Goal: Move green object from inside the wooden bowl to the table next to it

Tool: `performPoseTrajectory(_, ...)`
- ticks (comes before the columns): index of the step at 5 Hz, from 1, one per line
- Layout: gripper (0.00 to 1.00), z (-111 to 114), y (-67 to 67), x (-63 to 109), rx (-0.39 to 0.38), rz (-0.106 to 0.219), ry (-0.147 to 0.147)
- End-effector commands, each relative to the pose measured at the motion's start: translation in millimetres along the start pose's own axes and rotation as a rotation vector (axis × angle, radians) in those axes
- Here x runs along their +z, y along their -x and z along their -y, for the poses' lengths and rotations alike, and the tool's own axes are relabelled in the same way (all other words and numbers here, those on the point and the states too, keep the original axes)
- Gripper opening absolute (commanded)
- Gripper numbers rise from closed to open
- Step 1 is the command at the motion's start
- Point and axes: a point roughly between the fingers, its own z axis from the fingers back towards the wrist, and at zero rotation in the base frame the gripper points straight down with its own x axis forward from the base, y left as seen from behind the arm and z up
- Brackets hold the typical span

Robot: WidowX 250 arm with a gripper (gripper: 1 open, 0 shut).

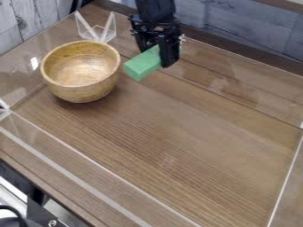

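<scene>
Camera: brown wood-grain table [196, 137] edged by clear walls [231, 24].

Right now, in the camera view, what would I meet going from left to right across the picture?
Wooden bowl, then the green block, then a bare stretch of brown table.

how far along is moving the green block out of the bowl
out of the bowl already: the green block shows beside its rim. in hand: it seems held in the jaws. left: likely setting it down on the table and letting go
</scene>
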Motion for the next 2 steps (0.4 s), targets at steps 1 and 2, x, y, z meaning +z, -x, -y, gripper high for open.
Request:
performPoseTrajectory(1,0.0,-0.2,5.1,20.6,-0.094,0.048,-0.035)
performPoseTrajectory(2,0.0,1.4,-2.6,18.6,-0.122,0.042,-0.033)
